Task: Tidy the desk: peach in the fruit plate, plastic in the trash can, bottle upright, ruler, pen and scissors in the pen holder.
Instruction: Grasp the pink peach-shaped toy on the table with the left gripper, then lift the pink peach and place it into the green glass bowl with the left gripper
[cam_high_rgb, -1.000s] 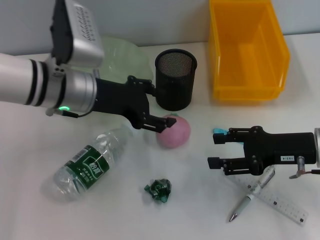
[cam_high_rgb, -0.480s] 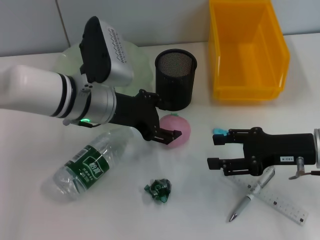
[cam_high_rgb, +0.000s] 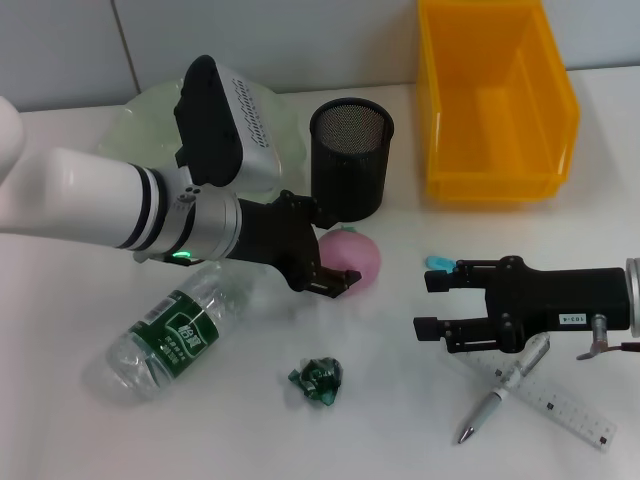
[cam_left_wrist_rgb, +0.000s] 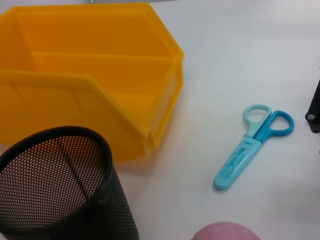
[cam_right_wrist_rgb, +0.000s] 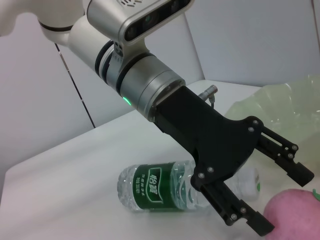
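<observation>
The pink peach (cam_high_rgb: 356, 255) (cam_right_wrist_rgb: 296, 216) (cam_left_wrist_rgb: 226, 232) lies on the table in front of the black mesh pen holder (cam_high_rgb: 350, 158) (cam_left_wrist_rgb: 55, 185). My left gripper (cam_high_rgb: 336, 254) (cam_right_wrist_rgb: 283, 201) is open at the peach's left side, one finger in front of it and one behind. The clear bottle (cam_high_rgb: 178, 332) (cam_right_wrist_rgb: 164, 190) lies on its side. A green plastic wrapper (cam_high_rgb: 317, 379) lies crumpled near the front. My right gripper (cam_high_rgb: 430, 303) hovers open beside the blue scissors (cam_left_wrist_rgb: 252, 145) (cam_high_rgb: 437, 263). The pen (cam_high_rgb: 505, 388) and ruler (cam_high_rgb: 560, 408) lie under the right arm.
A yellow bin (cam_high_rgb: 495, 100) (cam_left_wrist_rgb: 90, 75) stands at the back right. The pale green fruit plate (cam_high_rgb: 135, 110) (cam_right_wrist_rgb: 280, 105) sits at the back left, partly hidden by my left arm.
My left arm has swung lower and to the right, bringing its open gripper down around the peach's side. The right arm and the other objects have not moved.
</observation>
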